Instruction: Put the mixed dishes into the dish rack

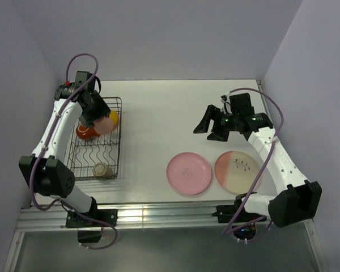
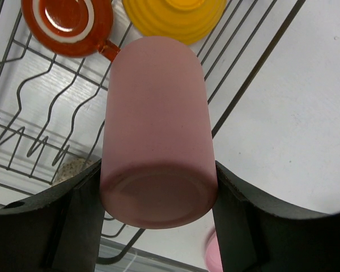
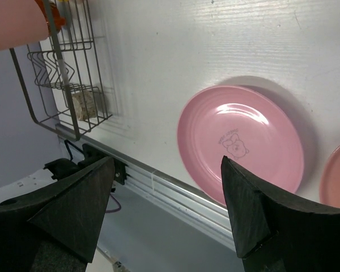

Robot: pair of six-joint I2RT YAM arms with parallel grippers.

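Wire dish rack (image 1: 121, 141) sits at the left, with the small dark red-brown cup (image 1: 86, 132), orange-yellow bowl (image 1: 113, 118) and small speckled beige cup (image 1: 101, 169) inside. Over it, the left gripper (image 2: 158, 209) clamps the pink tumbler (image 2: 158, 130) near its base. The tumbler looks rigid, smooth and light (probably slippery), so squeezing across the wall suits it. Further right, the pink plate (image 1: 188, 173) and pink-and-cream plate (image 1: 238, 171) lie flat on the table (image 1: 158, 102). The right gripper (image 3: 167, 164) hovers above them, fingers spread and empty.

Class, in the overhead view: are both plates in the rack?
No, the pink plate and pink-and-cream plate lie on the table outside the dish rack.
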